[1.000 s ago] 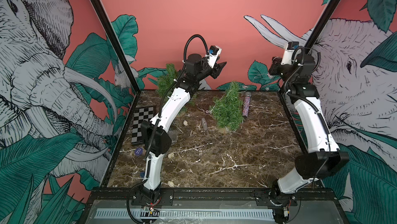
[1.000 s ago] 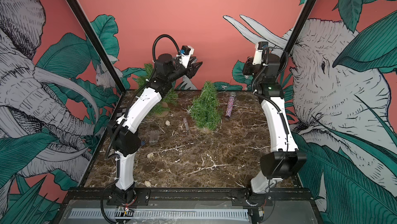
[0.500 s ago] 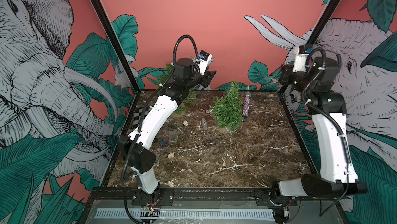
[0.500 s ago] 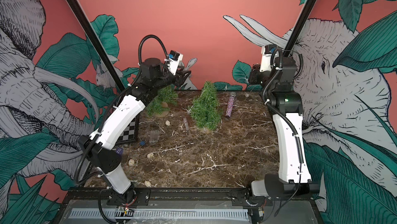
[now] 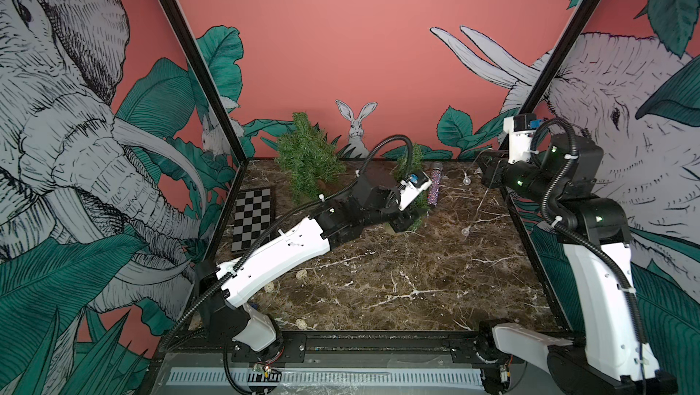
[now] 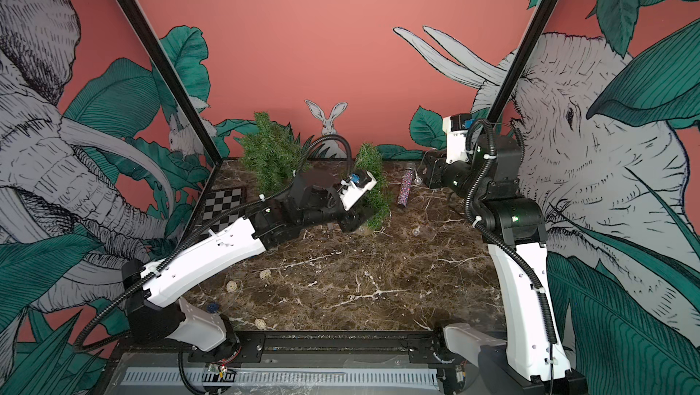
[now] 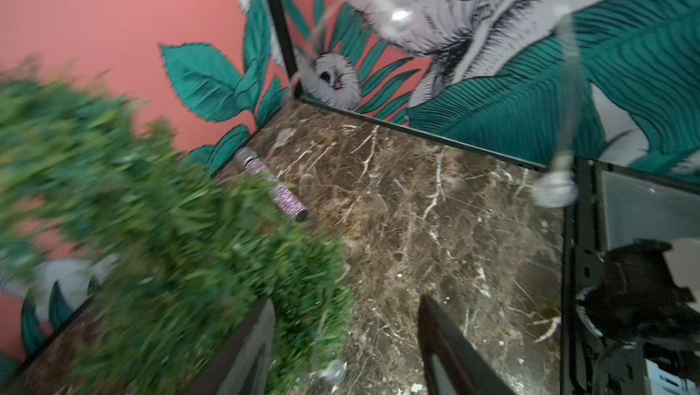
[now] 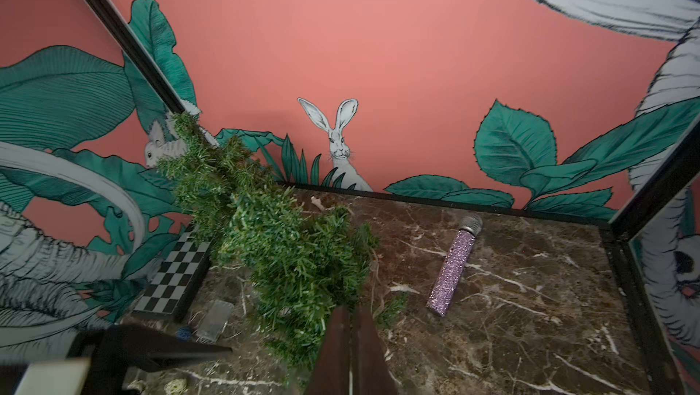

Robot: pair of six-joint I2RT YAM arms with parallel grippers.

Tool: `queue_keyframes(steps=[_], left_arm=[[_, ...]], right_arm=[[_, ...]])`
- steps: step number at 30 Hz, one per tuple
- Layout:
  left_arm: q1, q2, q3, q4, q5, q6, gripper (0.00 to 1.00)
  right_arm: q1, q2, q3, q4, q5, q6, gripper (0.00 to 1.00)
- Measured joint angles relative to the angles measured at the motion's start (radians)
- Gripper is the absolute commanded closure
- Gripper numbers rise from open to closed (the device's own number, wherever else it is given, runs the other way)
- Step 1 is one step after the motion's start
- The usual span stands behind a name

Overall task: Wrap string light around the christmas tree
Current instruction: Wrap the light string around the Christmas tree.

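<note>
1. Our left gripper [image 7: 348,355] sits low at the foot of the small Christmas tree [image 5: 411,164], jaws spread with nothing gripped, one jaw brushing the blurred green foliage
2. We see the right gripper [image 8: 350,351] held high near the back right corner, its fingers pressed together on the thin wire of the string light [image 7: 555,188]
3. From there the wire drops toward the marble table [image 5: 378,279] to the right of the tree; two clear bulbs hang in the air in the left wrist view, and another lies just beside the tree's foot
4. We note a glittery purple microphone [image 5: 434,188] lying just right of the tree
5. A larger artificial tree [image 5: 307,158] stands in the back left corner, with a checkerboard [image 5: 253,218] flat by the left wall
</note>
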Motion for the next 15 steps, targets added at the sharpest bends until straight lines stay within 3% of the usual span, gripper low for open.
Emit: queue_keyframes(steps=[4,15], left_arm=[[-0.074,0.083,0.063,0.082,0.035,-0.011,0.26],[-0.068,0.23,0.122,0.292,0.105,-0.09,0.31]], right_arm=[[0.01,-0.014,-0.004,0.0,-0.048,0.033,1.0],[0.021,-0.06,-0.075,0.049,-0.129,0.101,1.0]])
